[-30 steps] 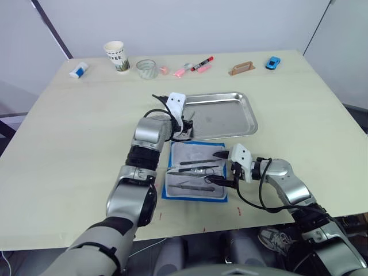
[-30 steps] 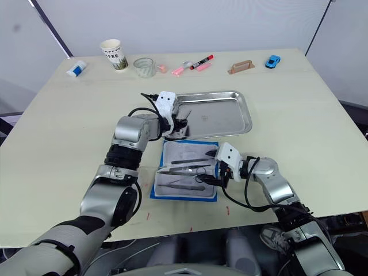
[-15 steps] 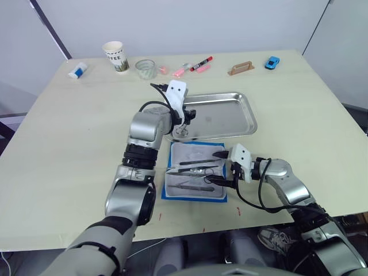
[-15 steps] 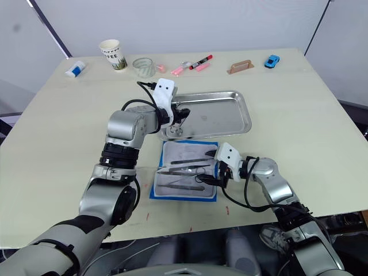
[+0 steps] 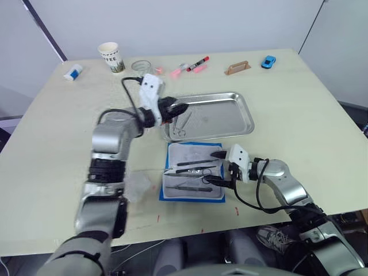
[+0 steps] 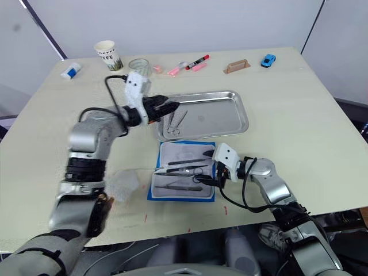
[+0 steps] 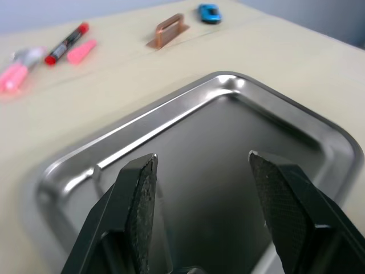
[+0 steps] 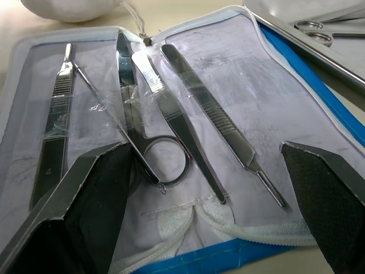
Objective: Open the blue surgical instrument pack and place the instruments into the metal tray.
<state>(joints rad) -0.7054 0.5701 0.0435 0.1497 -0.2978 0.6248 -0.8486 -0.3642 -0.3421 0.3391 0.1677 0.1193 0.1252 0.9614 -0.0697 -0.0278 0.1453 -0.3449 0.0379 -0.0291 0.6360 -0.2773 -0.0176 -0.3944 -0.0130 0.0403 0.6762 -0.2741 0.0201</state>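
Left gripper [image 5: 174, 107] over the left end of the metal tray [image 5: 230, 118], fingers [image 7: 140, 200] spread apart, nothing between them. One pair of ring-handled scissors [image 5: 181, 122] lying in the tray's left end, just beyond the fingertips. Right gripper [image 5: 217, 168] at the near side of the tray, low over the right edge of the blue surgical instrument pack [image 5: 192, 196], jaws wide apart, empty. Pack folded open flat, pale lining up, just in front of the tray. Remaining instruments [image 8: 171, 123] in the lining: tweezers, scissors, slim handles, under clear straps. Markers [image 5: 196, 63] well beyond the tray's far rim.
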